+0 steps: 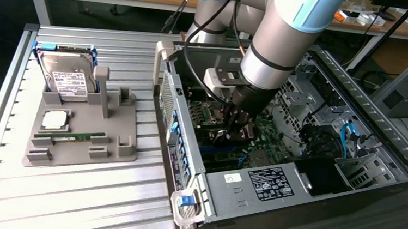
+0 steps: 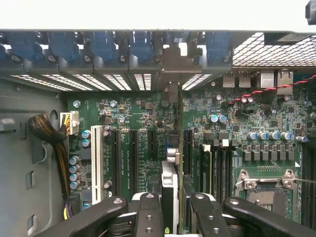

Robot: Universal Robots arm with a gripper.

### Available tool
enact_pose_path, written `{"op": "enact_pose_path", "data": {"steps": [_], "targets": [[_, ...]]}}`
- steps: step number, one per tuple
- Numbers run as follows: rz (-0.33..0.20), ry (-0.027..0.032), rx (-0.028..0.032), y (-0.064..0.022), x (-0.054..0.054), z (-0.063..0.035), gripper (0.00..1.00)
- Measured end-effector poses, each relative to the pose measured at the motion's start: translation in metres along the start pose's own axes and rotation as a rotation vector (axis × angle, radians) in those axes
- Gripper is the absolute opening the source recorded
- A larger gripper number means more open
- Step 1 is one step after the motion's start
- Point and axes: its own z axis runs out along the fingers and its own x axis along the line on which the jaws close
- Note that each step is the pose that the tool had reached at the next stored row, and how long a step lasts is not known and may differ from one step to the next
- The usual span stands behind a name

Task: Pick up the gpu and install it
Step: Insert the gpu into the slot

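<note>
Wrist view: nearest the lens, my end effector shows two black fingers, partly closed on the gpu, which I grip edge-on. Only the card's thin top edge and a silver component on it are visible; its lower edge is hidden behind its own body, so whether it touches a slot cannot be determined. Beyond the card lies the green motherboard, with black expansion slots and one white slot standing parallel to the card. The CPU socket is cut off at the frame edge. Farthest is the case's rear wall, with blue slot latches.

In the exterior view, my end effector is inside the open computer case; the arm hides most of the card there. On the exterior view's left, a gray fixture on the slatted desk carries a hard drive upright and a memory stick lying flat.
</note>
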Motion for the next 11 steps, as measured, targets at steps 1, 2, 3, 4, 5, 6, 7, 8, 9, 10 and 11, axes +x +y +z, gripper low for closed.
{"op": "enact_pose_path", "data": {"steps": [1,2,3,4,5,6,7,8,9,10,11], "targets": [[0.000,0.0003,0.0000,0.0001,0.0001,-0.0008,0.27],[0.000,0.0000,0.0002,0.0001,0.0000,-0.0023,0.27],[0.000,0.0000,0.0003,0.0001,0.0000,-0.0040,0.27],[0.000,0.0001,0.0003,0.0002,0.0000,-0.0047,0.27],[0.000,-0.0001,0.0004,0.0000,0.0000,-0.0047,0.27],[0.000,-0.0001,0.0003,-0.0015,0.0000,-0.0047,0.27],[0.000,0.0001,-0.0005,-0.0038,0.0000,-0.0047,0.27],[0.000,0.0001,-0.0013,-0.0058,0.0000,-0.0046,0.27],[0.000,0.0001,-0.0017,-0.0066,0.0000,-0.0044,0.27],[0.000,0.0002,-0.0018,-0.0067,0.0000,-0.0041,0.27],[0.000,0.0000,-0.0018,-0.0067,0.0000,-0.0035,0.27]]}}
